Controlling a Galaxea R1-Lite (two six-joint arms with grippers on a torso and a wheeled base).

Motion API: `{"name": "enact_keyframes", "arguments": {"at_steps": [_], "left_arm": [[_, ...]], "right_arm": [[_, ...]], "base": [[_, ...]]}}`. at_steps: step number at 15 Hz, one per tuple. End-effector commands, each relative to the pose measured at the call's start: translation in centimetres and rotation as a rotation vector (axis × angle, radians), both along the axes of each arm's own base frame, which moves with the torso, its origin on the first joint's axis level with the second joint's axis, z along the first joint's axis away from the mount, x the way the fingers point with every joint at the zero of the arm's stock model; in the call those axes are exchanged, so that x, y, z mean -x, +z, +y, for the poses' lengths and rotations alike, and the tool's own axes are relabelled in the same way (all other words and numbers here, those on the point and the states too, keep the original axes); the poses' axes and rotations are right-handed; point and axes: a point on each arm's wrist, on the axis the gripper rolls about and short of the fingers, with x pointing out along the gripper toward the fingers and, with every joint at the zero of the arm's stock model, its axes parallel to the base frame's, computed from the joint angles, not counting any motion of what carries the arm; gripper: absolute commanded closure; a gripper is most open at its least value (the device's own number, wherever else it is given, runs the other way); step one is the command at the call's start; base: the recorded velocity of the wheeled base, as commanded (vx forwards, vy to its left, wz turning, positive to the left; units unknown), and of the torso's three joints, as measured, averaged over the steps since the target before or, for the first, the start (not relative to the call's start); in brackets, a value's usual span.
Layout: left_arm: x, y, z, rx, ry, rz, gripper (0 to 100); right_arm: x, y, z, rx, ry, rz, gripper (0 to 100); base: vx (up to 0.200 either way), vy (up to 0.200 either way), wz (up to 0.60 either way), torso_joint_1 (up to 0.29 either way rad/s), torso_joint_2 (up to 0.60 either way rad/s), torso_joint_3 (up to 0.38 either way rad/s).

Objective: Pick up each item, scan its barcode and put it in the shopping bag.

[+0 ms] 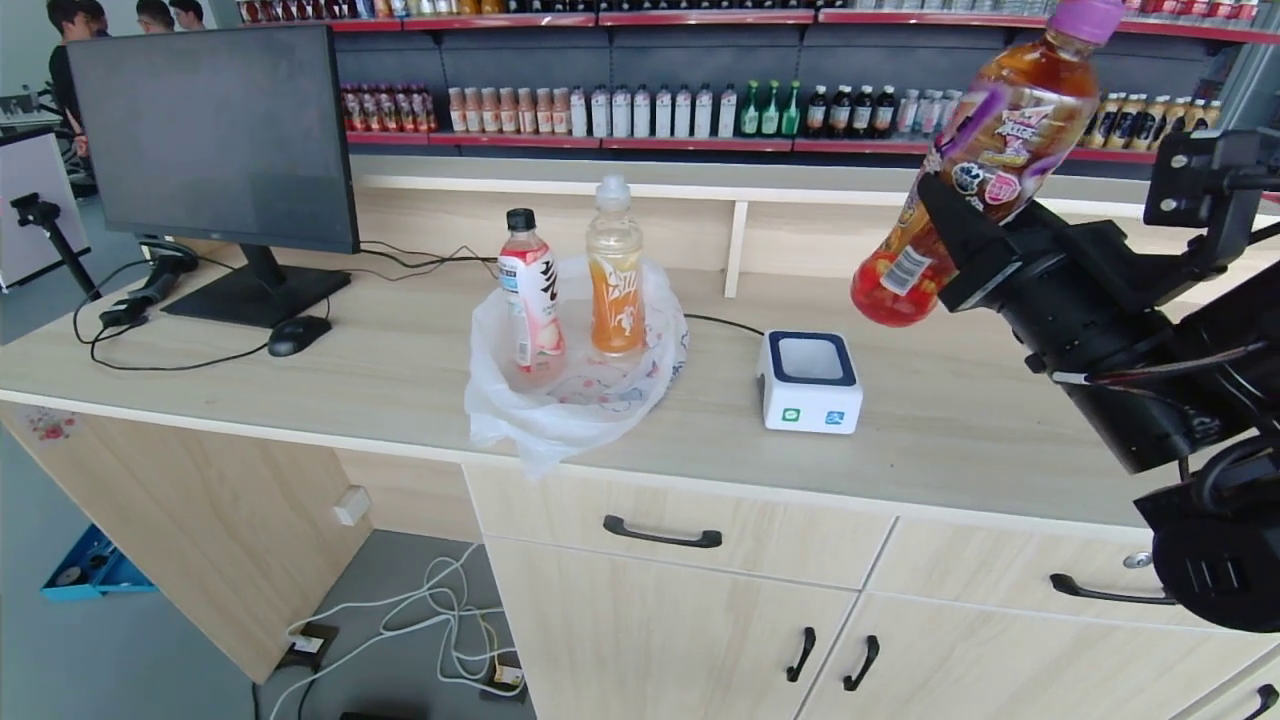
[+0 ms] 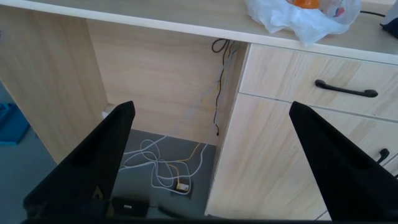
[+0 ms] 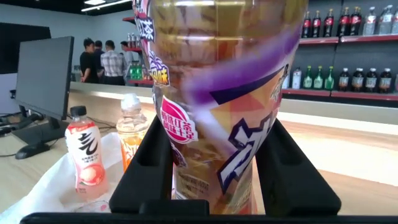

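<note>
1. My right gripper is clamped on the tea bottle, one finger on each side of its body, as the right wrist view shows.
2. The tea bottle is up in the air over the right part of the counter. It is tilted, purple cap high and red base low, with the barcode near the base.
3. The scanner, a white box with a dark-rimmed top, sits on the counter below and to the left of the bottle's base, not touching it.
4. The shopping bag lies open on the counter just left of the scanner.
5. Two bottles stand upright in the bag: a pink one with a black cap and an orange one beside it.
6. My left gripper is spread wide and holds nothing. It is low in front of the cabinet, below the counter edge, with the bag above it.
7. The monitor and mouse are on the left of the counter.
</note>
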Motion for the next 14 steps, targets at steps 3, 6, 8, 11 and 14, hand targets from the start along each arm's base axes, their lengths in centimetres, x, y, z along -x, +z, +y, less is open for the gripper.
{"name": "enact_keyframes", "arguments": {"at_steps": [3, 6, 8, 11, 14], "left_arm": [[0.0, 0.0, 0.0, 0.000, 0.001, 0.001, 0], [0.0, 0.0, 0.0, 0.001, 0.001, -0.001, 0], [0.0, 0.0, 0.0, 0.001, 0.001, -0.001, 0], [0.0, 0.0, 0.0, 0.001, 0.001, 0.001, 0], [0.0, 0.0, 0.0, 0.000, 0.001, -0.001, 0]], "right_arm": [[-0.6, -0.3, 0.4, 0.007, 0.001, 0.005, 100], [-1.1, -1.0, 1.3, 0.017, 0.021, 0.022, 100], [-1.8, -1.7, 2.0, 0.039, 0.024, 0.033, 100], [-2.5, -2.1, 2.7, 0.041, 0.035, 0.039, 100], [-2.3, -3.3, 4.8, 0.057, 0.098, 0.074, 100]], "base": [[0.000, 0.200, 0.00, 0.002, 0.00, 0.001], [0.000, 0.200, 0.00, 0.004, 0.00, -0.001], [0.000, 0.200, 0.00, 0.005, 0.00, 0.002], [0.000, 0.200, 0.00, -0.001, 0.00, 0.004], [0.000, 0.067, 0.00, 0.002, 0.00, 0.004]]}}
